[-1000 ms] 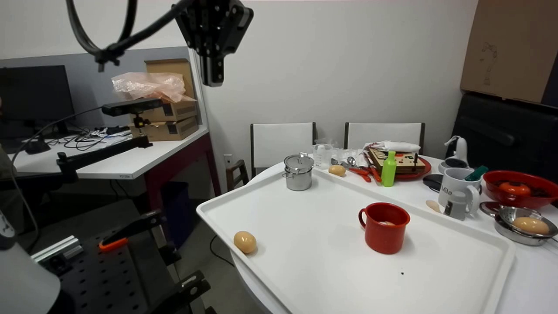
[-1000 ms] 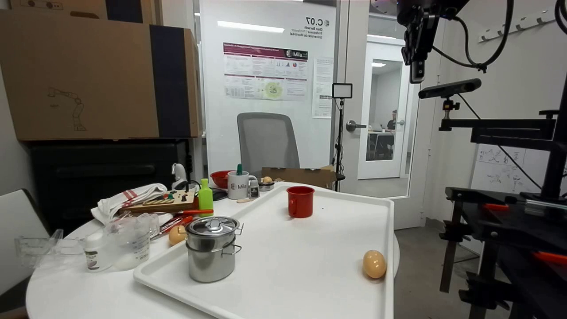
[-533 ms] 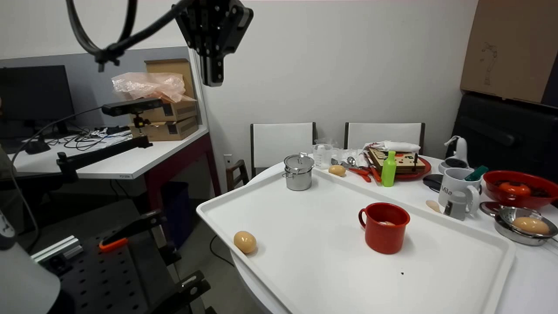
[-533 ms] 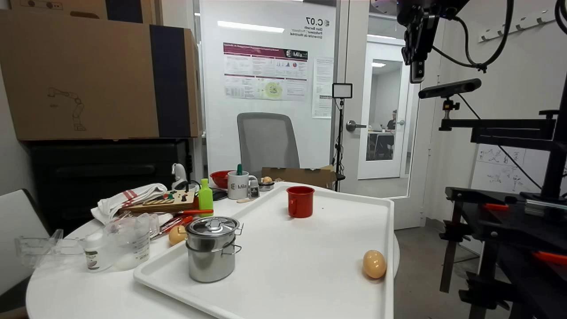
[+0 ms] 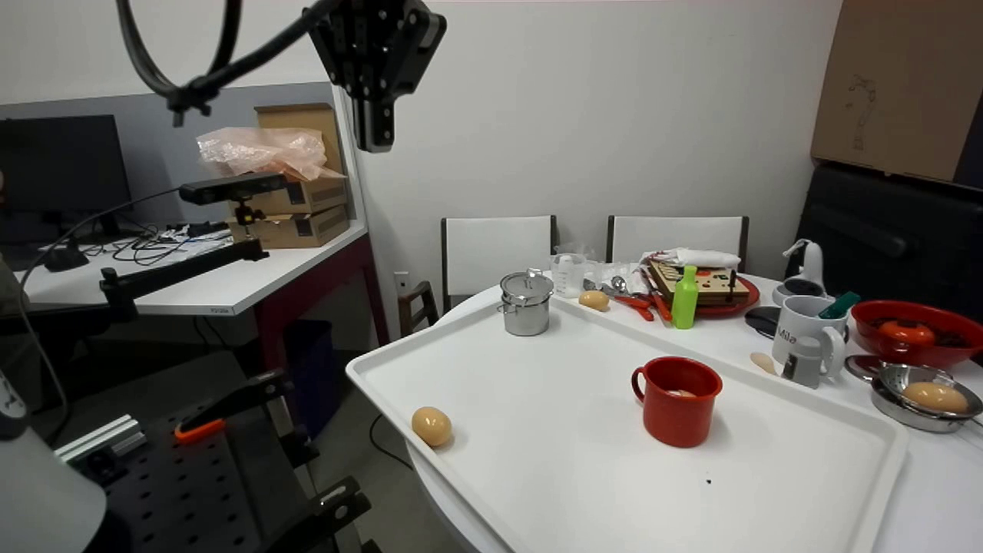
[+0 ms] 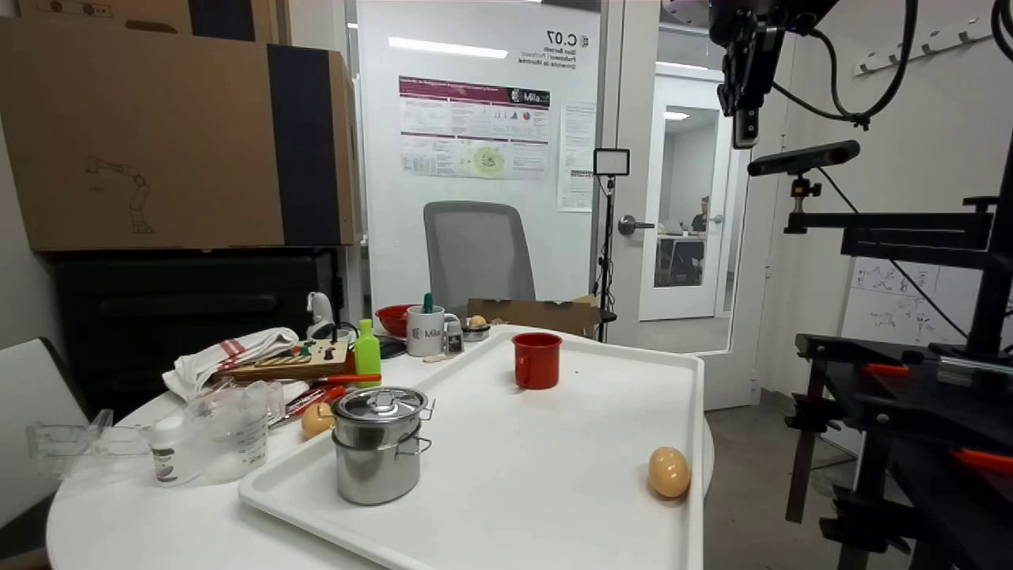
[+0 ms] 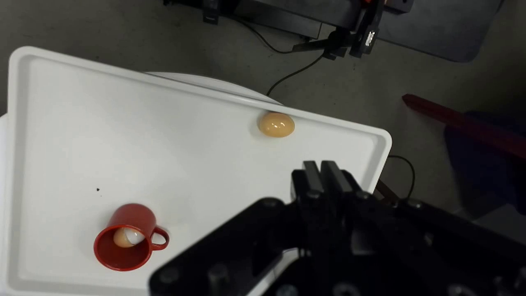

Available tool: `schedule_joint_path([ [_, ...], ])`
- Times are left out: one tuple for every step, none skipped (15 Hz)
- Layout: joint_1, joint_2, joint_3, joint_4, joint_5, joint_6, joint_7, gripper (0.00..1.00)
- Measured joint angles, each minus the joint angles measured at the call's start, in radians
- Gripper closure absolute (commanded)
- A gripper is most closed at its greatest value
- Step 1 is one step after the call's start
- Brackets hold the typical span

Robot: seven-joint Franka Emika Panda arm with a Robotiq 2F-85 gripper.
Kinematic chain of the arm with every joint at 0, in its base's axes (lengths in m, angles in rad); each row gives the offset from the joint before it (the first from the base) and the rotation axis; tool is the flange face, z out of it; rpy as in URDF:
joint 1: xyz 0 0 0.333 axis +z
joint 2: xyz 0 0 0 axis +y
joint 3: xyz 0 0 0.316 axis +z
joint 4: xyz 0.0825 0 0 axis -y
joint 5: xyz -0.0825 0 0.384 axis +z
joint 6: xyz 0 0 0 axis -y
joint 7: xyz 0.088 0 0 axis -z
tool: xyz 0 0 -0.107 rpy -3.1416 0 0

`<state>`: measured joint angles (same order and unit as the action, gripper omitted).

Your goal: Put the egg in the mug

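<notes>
The red mug (image 5: 676,415) stands upright on the white tray (image 5: 537,430). It also shows in the other views (image 6: 538,362) (image 7: 135,216). In the wrist view an object that is part tan, part white, like an egg (image 7: 122,237), lies inside the mug. A tan-brown egg (image 5: 431,426) lies on the tray against its rim, well apart from the mug; it shows too in an exterior view (image 6: 669,473) and the wrist view (image 7: 277,125). My gripper (image 7: 320,164) is shut with nothing between its fingers, high above the tray in both exterior views (image 5: 375,146) (image 6: 745,142).
A lidded silver pot (image 5: 527,303) stands in a tray corner. Along the tray's far side are a tan egg (image 5: 594,299), a green bottle (image 5: 685,298), a white mug (image 5: 802,326), a red bowl (image 5: 914,353) and a metal bowl holding a tan egg (image 5: 935,397).
</notes>
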<state>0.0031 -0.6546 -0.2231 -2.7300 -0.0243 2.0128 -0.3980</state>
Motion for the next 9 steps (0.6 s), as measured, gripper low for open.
schedule_joint_path([
  [0.000,0.000,0.000,0.000,0.000,0.000,0.000,0.92],
  [0.000,0.000,0.000,0.000,0.000,0.000,0.000,0.91],
  [0.000,0.000,0.000,0.000,0.000,0.000,0.000,0.92],
  [0.000,0.000,0.000,0.000,0.000,0.000,0.000,0.92],
  [0.000,0.000,0.000,0.000,0.000,0.000,0.000,0.92],
  [0.000,0.000,0.000,0.000,0.000,0.000,0.000,0.92],
  [0.000,0.000,0.000,0.000,0.000,0.000,0.000,0.92],
  [0.000,0.000,0.000,0.000,0.000,0.000,0.000,0.92],
  [0.000,0.000,0.000,0.000,0.000,0.000,0.000,0.92],
])
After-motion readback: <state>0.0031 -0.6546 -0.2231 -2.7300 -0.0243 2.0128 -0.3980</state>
